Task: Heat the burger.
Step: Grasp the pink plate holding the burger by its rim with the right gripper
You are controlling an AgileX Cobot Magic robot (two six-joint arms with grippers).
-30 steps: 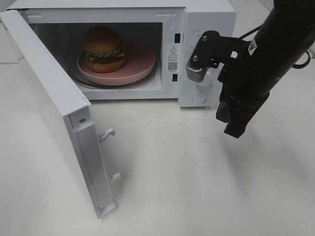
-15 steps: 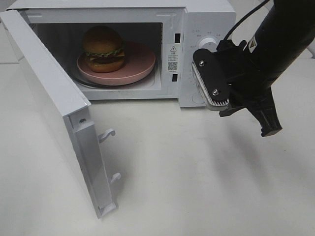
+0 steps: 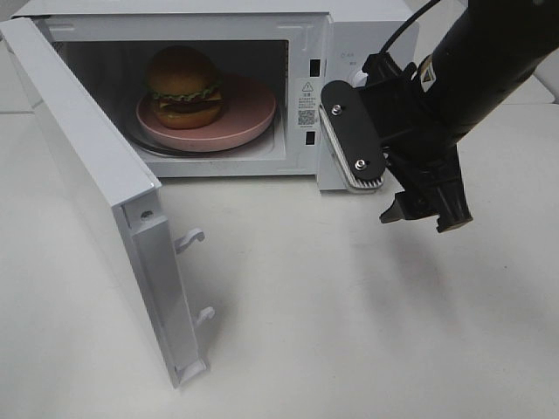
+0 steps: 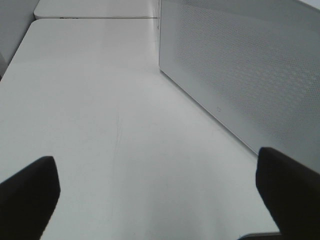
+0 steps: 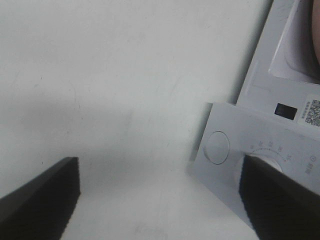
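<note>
The burger (image 3: 183, 85) sits on a pink plate (image 3: 253, 118) inside the white microwave (image 3: 367, 26), towards the plate's left side. The microwave door (image 3: 87, 166) is swung wide open to the left. My right gripper (image 3: 423, 218) hangs in front of the control panel at the microwave's right, above the table. It is open, and in the right wrist view my right gripper (image 5: 160, 200) has bare table and part of the control panel between its dark fingers (image 5: 45, 192). My left gripper (image 4: 160, 195) is open and empty beside a perforated microwave wall (image 4: 250, 75). It does not show in the exterior high view.
Two latch hooks (image 3: 189, 237) stick out from the open door's edge. The control panel shows a round button (image 5: 217, 147) and a dial (image 5: 257, 161) partly behind a right finger. White table (image 3: 349, 323) stretches in front of the microwave.
My right gripper has stayed open. Its wrist has turned and shifted left, now covering the control panel's dial. The burger, plate and door have not moved.
</note>
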